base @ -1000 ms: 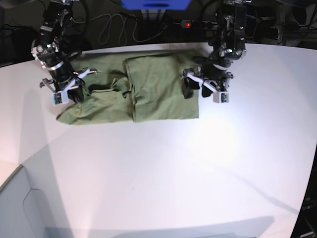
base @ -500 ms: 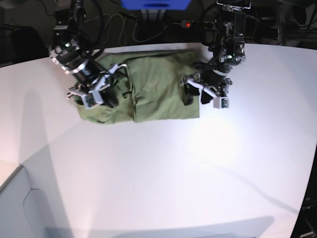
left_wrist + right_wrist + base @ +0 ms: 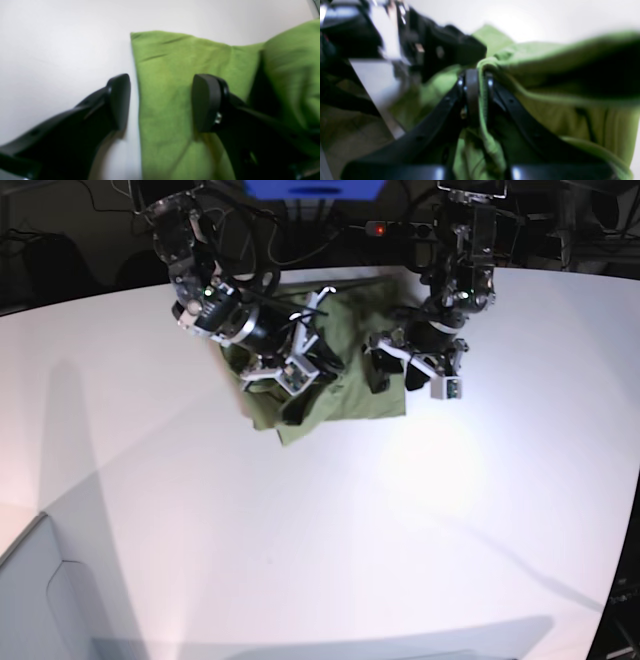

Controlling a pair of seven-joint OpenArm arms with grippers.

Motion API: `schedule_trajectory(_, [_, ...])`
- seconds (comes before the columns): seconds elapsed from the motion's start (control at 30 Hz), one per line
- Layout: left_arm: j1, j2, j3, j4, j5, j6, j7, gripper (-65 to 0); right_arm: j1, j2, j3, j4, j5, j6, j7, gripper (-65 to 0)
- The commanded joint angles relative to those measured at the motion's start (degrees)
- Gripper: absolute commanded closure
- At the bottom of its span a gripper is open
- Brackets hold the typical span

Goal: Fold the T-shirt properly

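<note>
Pinching T-shirt [image 3: 545, 75] in right gripper [image 3: 476, 82]

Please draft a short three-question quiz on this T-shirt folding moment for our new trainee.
1. True or false: the right gripper is pinching a fold of the T-shirt.
2. How does the left gripper stand? A) shut on cloth B) open, astride the shirt's edge C) out of view
3. Fill in: the shirt lies on a ___ table.

Key: 1 true; 2 B, one finger is over the bare table and the other over cloth; 3 white.
</note>
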Motion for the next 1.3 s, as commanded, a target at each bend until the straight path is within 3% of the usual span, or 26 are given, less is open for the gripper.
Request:
schedule_trajectory(0.0, [0.6,-0.18,-0.04,-0.17,0.49,1.13,3.29,-38.6,0.71,-0.19,-0.85,0.72,1.3,0.88,1.8,-0.2])
schedule_trajectory(0.3, [0.6,-0.18,-0.04,-0.17,0.75,1.13,3.29,-38.6,2.64,-0.19,-5.95,0.28,1.3,1.06,1.97,-0.2])
schedule_trajectory(0.53, [1.04,-0.35,-0.21,0.44,0.49,1.21,3.29,-38.6,4.93,-0.45,-5.86,-1.74,1.65,1.06,2.06,-0.2])
schedule_trajectory(0.87, [4.64,-0.62,-1.01,10.82,0.49,1.39,3.29,-38.6,6.07,-0.63,-6.13,-5.34,1.65,1.06,2.06,-0.2])
schedule_trajectory(1.27, [12.03,-0.53,-18.15,18.9,0.49,1.04,3.29,-38.6,7.3,-3.0,-6.13,-7.28,1.65,1.06,2.06,-0.2])
